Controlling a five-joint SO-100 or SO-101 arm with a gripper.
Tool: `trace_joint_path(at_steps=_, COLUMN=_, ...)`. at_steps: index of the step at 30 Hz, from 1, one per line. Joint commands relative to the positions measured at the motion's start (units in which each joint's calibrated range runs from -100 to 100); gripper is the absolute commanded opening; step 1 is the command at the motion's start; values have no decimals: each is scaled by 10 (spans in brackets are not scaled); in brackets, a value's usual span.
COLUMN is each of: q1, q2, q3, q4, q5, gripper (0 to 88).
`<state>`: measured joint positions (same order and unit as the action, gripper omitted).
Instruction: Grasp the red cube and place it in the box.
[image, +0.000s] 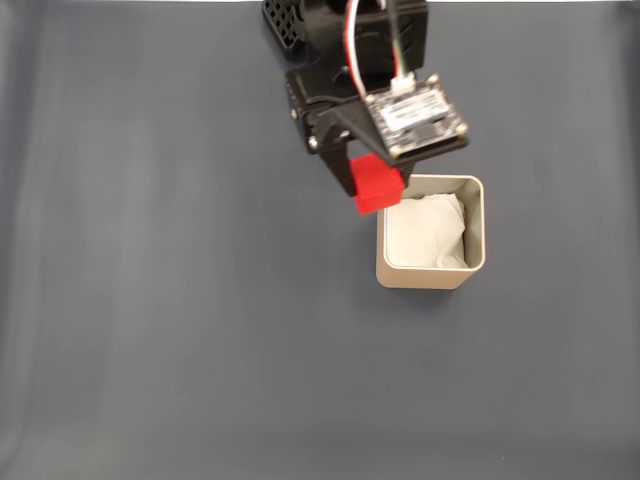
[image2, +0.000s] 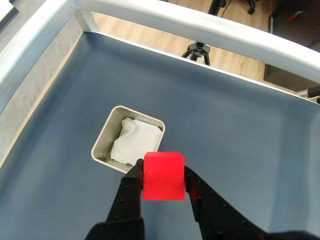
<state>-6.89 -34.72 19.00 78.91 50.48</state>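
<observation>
The red cube (image: 377, 187) (image2: 163, 176) is clamped between my gripper's (image: 372, 183) (image2: 162, 175) two black fingers and hangs above the dark blue table. In the fixed view it overlaps the upper left corner of the box (image: 478, 262), a square beige container lined with crumpled white paper. In the wrist view the box (image2: 103, 141) lies just beyond and to the left of the held cube, its opening facing up.
The dark blue table mat (image: 160, 300) spreads out on all sides of the box. In the wrist view a white rail (image2: 210, 30) borders the table's far edge, with wooden floor and a tripod (image2: 199, 51) beyond it.
</observation>
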Motion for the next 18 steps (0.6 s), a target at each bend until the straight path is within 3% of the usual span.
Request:
trace_joint_path(at_steps=1, q1=-20, q2=-19, q3=-33, q4=6, q5=0, gripper=3)
trace_joint_path(at_steps=18, q1=-60, q2=21, q3=-33, q4=-38, q5=23, gripper=3)
